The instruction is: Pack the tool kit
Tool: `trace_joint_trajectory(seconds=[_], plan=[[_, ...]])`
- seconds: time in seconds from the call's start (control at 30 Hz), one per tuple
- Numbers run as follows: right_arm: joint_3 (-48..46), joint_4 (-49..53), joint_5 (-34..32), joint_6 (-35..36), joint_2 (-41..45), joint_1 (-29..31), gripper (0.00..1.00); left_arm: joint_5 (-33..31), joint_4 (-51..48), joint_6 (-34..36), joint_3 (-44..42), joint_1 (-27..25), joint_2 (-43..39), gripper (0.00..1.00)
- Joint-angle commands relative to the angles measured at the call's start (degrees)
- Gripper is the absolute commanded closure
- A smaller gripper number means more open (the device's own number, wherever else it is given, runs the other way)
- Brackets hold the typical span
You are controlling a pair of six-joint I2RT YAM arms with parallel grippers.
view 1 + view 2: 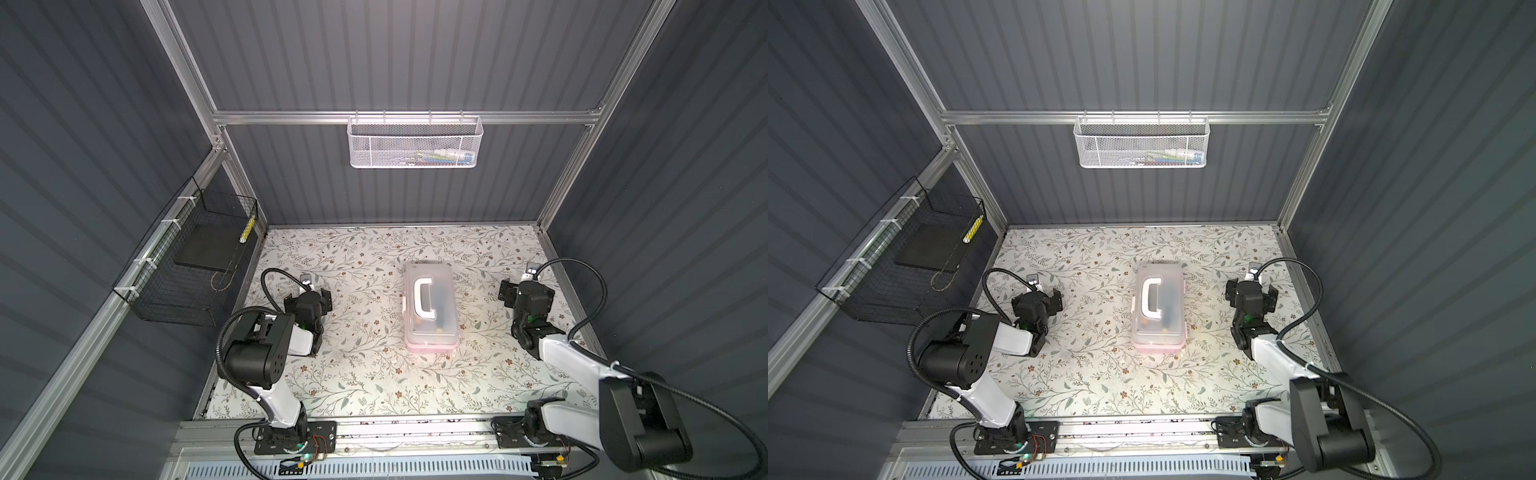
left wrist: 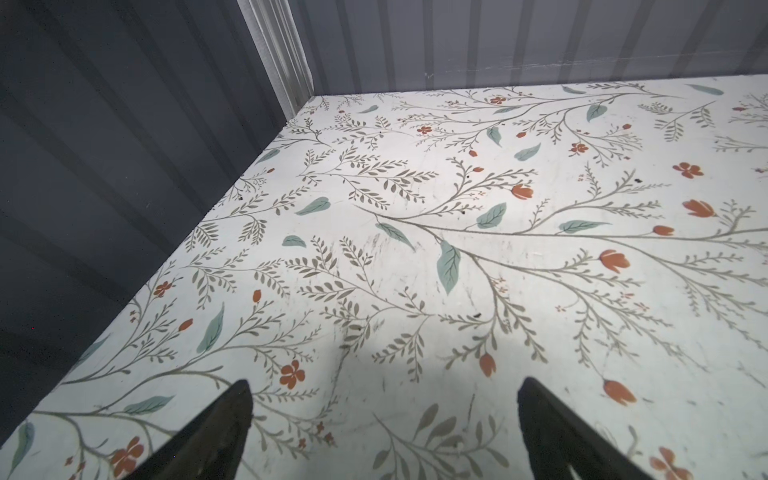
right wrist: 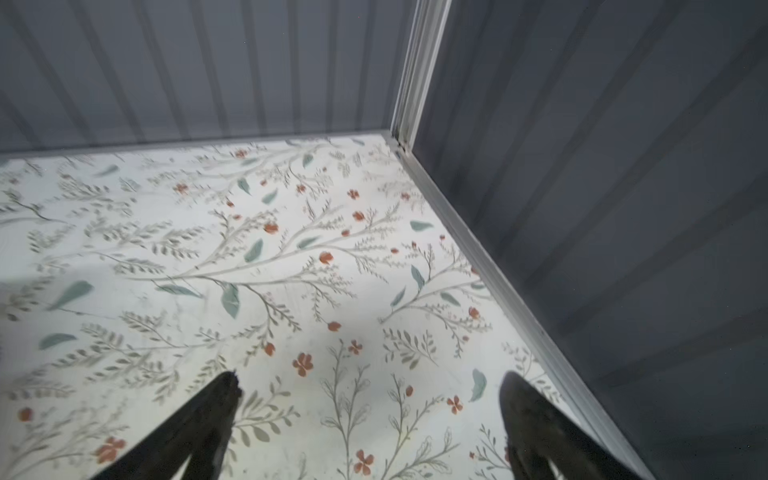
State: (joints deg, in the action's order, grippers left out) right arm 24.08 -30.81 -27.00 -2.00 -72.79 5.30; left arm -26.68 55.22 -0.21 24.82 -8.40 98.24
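The tool kit (image 1: 430, 309) (image 1: 1158, 309) is a small pink case with a frosted clear lid and a white C-shaped handle (image 1: 424, 300). It lies lid up in the middle of the floral table in both top views, with dim coloured shapes showing through the lid. My left gripper (image 1: 309, 299) (image 1: 1038, 301) (image 2: 384, 382) hangs low over the table well to the left of the case, open, with only tabletop between its fingers. To the right of the case my right gripper (image 1: 525, 291) (image 1: 1252, 295) (image 3: 370, 376) is open too and holds nothing. Neither wrist view shows the case.
A white mesh basket (image 1: 415, 143) (image 1: 1140, 143) with a few small items hangs on the back rail. A black wire basket (image 1: 187, 266) (image 1: 901, 266) on the left wall holds a black slab and a yellow-white stick. Grey walls and aluminium posts close in the table.
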Motion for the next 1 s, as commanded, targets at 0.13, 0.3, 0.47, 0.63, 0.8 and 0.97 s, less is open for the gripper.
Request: trace_joint_trajectory(seconds=[0.13, 0.3, 0.47, 0.63, 0.8, 0.97], plan=[[-8.39, -33.95, 14.72, -0.89, -12.45, -5.65, 0.01, 0.15, 0.06, -0.59, 0.85, 0.41, 0.28, 0.0], [-6.23, -27.1, 15.92, -1.66, -11.15, -6.18, 0.01, 0.1, 0.06, -0.53, 0.85, 0.41, 0.25, 0.0], [-6.61, -27.42, 15.92, -1.68, -10.85, -6.18, 0.01, 0.19, 0.07, -0.5, 0.85, 0.41, 0.29, 0.0], [-6.47, -27.14, 15.94, -1.69, -10.89, -6.18, 0.01, 0.21, 0.11, -0.5, 0.85, 0.41, 0.29, 0.0], [-6.01, -26.51, 16.31, -1.69, -11.03, -6.26, 0.01, 0.15, 0.15, -0.5, 0.85, 0.41, 0.28, 0.0], [-5.67, -25.93, 16.97, -1.86, -11.14, -6.57, 0.01, 0.17, 0.15, -0.5, 0.85, 0.45, 0.29, 0.0]])
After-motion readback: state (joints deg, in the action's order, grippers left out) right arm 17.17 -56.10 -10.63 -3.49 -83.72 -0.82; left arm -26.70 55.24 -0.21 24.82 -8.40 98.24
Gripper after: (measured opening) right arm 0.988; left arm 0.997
